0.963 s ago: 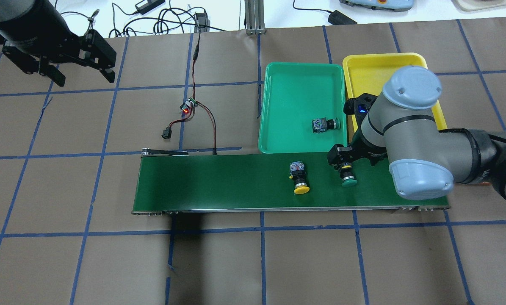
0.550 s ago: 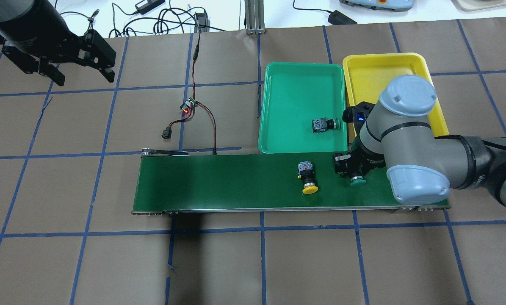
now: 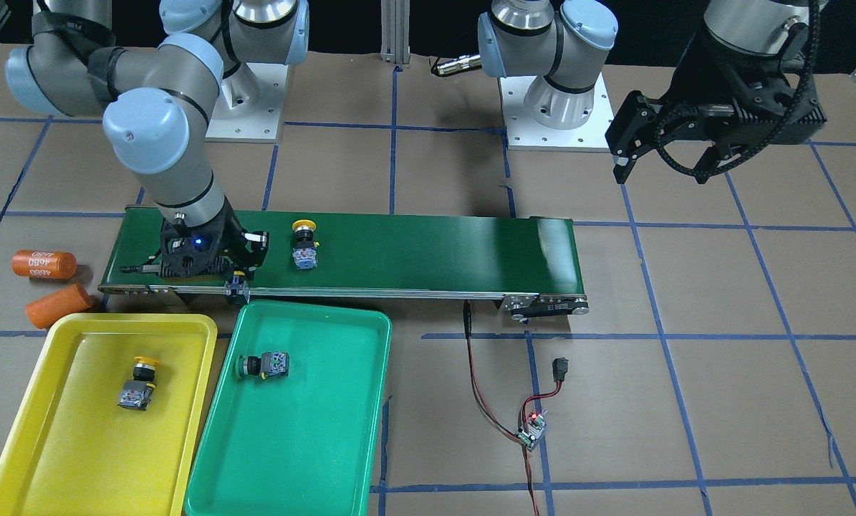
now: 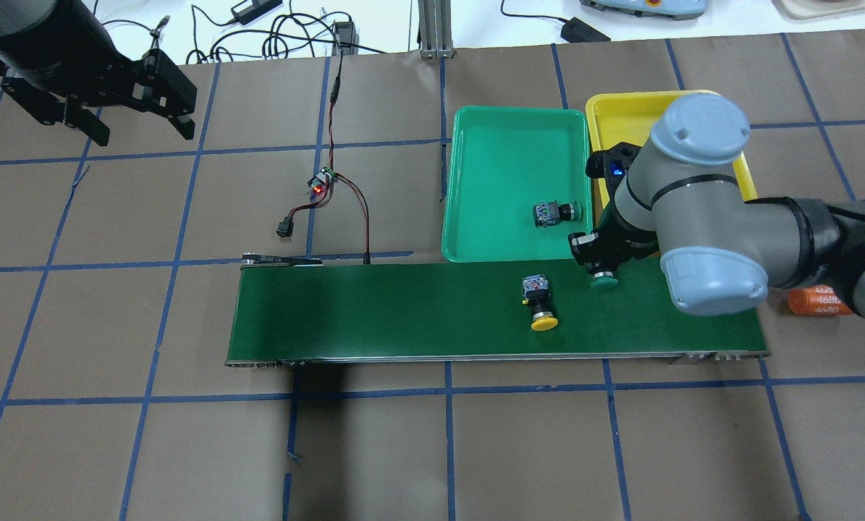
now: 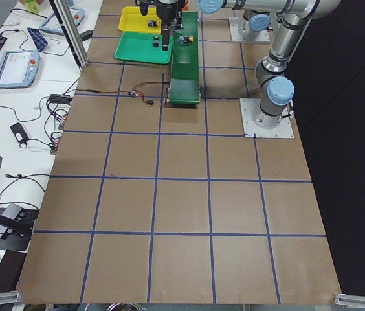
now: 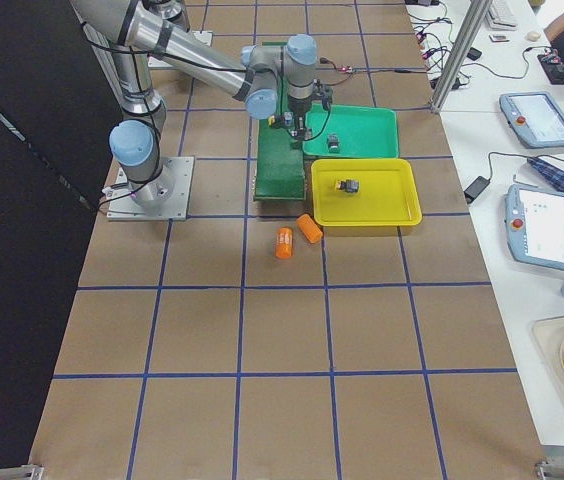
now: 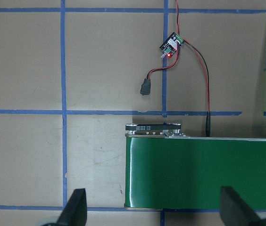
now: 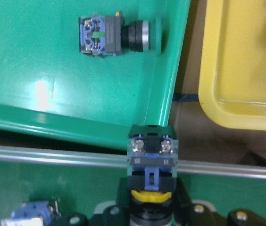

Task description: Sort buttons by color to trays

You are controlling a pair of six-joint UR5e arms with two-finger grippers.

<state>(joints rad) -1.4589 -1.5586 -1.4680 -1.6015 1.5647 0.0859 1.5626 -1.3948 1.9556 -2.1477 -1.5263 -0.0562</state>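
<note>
Brown table point(image 4: 403, 449): R claw point(image 4: 597, 262) grips green btn point(image 4: 605, 281), L claw point(image 4: 145, 132) open, empty; front cam shows yellow-tray btn point(image 3: 138, 387) overhead misses.

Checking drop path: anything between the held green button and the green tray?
Nothing visible. The right gripper has the held button just outside the green tray; only its rim lies between. The other button lies inside near that corner, so place clear of it.
</note>
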